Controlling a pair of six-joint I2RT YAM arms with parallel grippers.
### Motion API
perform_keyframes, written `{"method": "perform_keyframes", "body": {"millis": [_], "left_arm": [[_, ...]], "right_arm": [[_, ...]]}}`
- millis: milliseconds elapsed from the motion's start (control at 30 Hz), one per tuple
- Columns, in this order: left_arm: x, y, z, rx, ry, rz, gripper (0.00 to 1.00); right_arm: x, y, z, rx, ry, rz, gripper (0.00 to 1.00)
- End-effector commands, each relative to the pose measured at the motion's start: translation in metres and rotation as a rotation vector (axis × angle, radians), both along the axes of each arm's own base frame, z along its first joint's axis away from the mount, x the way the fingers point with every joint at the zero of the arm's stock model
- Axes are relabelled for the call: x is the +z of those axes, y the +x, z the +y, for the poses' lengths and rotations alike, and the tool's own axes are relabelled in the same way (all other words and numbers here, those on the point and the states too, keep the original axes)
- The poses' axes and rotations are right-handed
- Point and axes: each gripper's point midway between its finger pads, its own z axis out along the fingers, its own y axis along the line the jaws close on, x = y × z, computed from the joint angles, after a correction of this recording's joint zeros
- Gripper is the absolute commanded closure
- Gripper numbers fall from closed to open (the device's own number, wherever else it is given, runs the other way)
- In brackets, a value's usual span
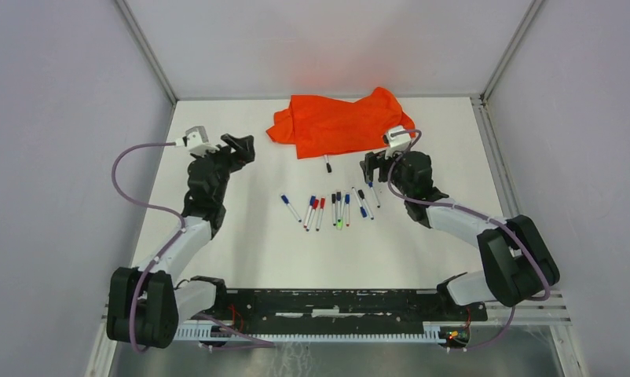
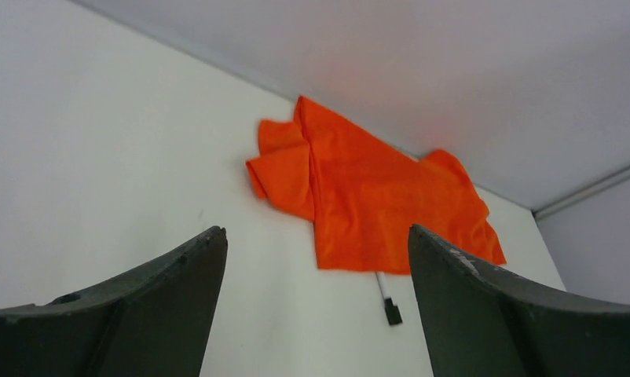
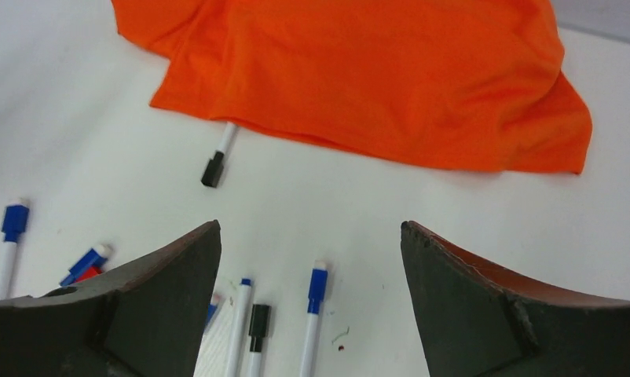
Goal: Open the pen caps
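Observation:
Several white pens with their pen caps on lie in a loose row mid-table, among them a blue cap [image 1: 283, 199], a red cap [image 1: 322, 202] and a green cap [image 1: 340, 224]. One more pen pokes out from under the orange cloth [image 1: 339, 122], black cap [image 1: 327, 166] toward me. My left gripper [image 1: 243, 147] is open and empty, left of the cloth; its wrist view shows that black cap [image 2: 392, 312] ahead. My right gripper [image 1: 372, 169] hovers open and empty over the row's right end, with a blue cap [image 3: 317, 289] and a black cap [image 3: 258, 322] between its fingers' span.
The crumpled orange cloth [image 3: 359, 71] covers the far middle of the white table [image 1: 241, 236] and hides most of one pen's barrel. Grey walls enclose the table on three sides. Small ink marks [image 3: 343, 336] dot the surface near the right gripper.

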Motion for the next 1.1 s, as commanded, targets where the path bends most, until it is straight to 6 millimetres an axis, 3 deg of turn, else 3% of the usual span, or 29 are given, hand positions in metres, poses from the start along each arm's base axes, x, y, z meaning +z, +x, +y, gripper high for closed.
{"method": "perform_keyframes", "body": {"millis": [0,167,200,433,833,1067], "left_arm": [[-0.042,-0.005,-0.040,-0.151,-0.144,0.201,0.10],[-0.071,-0.011,-0.057,-0.081,-0.051,0.363,0.14],[-0.073,-0.013,-0.070,-0.094,-0.023,0.383,0.13],[-0.080,-0.017,-0.104,-0.081,0.085,0.481,0.06],[-0.105,-0.023,-0.120,-0.079,0.120,0.576,0.01],[-0.108,-0.021,-0.122,-0.073,0.126,0.593,0.00]], "right_arm": [[-0.030,-0.004,-0.020,-0.095,-0.123,0.115,0.15],[-0.065,-0.016,-0.027,-0.102,-0.207,0.278,0.33],[-0.068,-0.018,-0.026,-0.095,-0.209,0.291,0.36],[-0.088,-0.033,-0.022,-0.042,-0.232,0.378,0.44],[-0.120,-0.047,-0.016,0.014,-0.255,0.478,0.47],[-0.137,-0.047,-0.010,0.034,-0.293,0.536,0.55]]}}
